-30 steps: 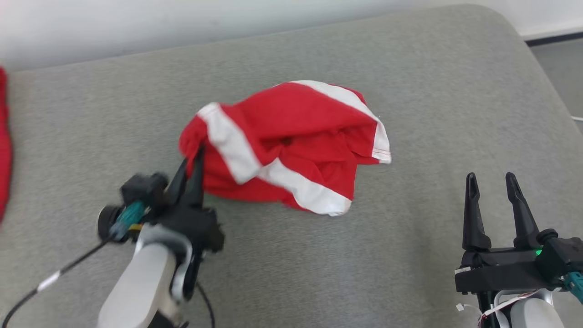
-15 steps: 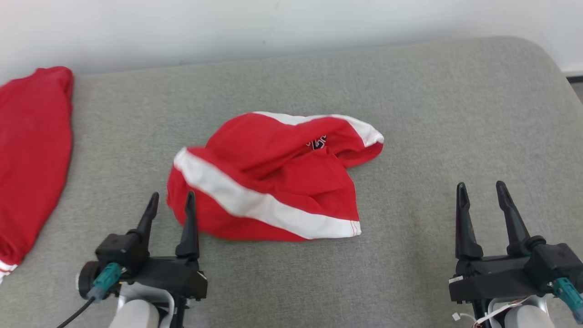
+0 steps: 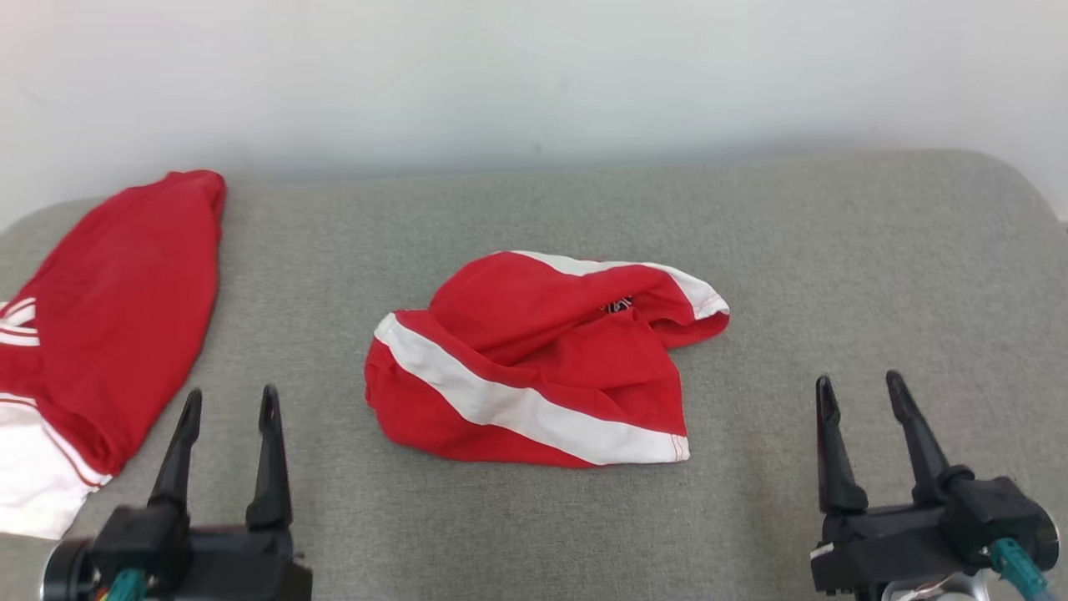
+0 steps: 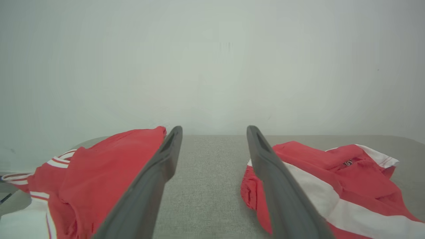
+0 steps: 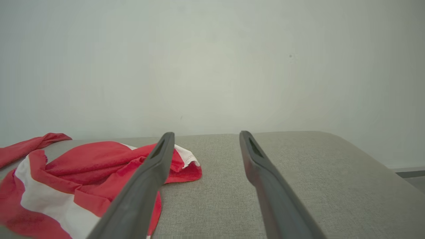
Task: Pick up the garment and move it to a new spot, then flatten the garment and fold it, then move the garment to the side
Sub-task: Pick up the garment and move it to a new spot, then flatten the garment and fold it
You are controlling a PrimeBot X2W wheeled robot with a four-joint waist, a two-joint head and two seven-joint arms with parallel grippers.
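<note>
A crumpled red garment with a broad white stripe lies bunched in the middle of the grey padded surface. It also lies to the right in the left wrist view and to the left in the right wrist view. My left gripper is open at the lower left, empty, a short way left of the garment. My right gripper is open at the lower right, empty, well apart from the cloth. Between each pair of fingers there is only grey fabric.
A second red garment with white trim lies at the left end of the surface, also in the left wrist view. A pale wall runs behind. The surface's rounded right edge drops off to the floor.
My left gripper let go of the garment's left edge, opened and drew back to the lower left. The garment dropped into a heap. The head camera tilted up, showing the wall and second garment.
</note>
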